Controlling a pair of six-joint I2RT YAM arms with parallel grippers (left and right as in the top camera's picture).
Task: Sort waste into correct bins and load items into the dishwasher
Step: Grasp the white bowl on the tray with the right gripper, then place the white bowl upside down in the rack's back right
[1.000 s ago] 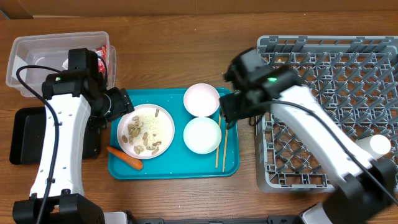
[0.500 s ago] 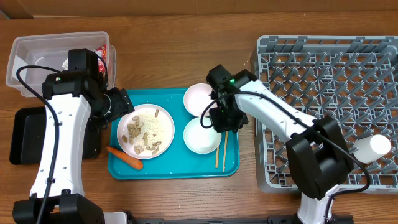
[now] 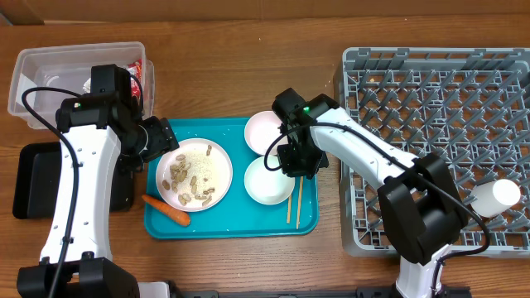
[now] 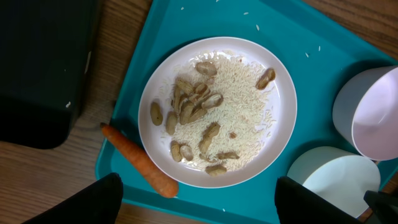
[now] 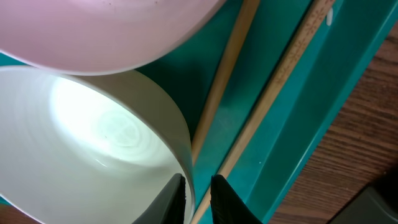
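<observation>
A round white plate with rice and peanut shells sits on the teal tray, also in the left wrist view. An orange carrot lies at the plate's front left. My left gripper is open and empty above the plate's edge. Two white bowls stand to the right. My right gripper is part open around the near bowl's right rim, one finger inside the bowl. The chopsticks lie beside it.
The grey dish rack fills the right side, with a small white cup in it. The clear tub at the back left holds a red wrapper. The black tray lies beside my left arm. The teal tray sits mid-table.
My right arm has swung left from the rack's edge down to the near bowl, and its fingers now straddle the rim. The left arm has not moved.
</observation>
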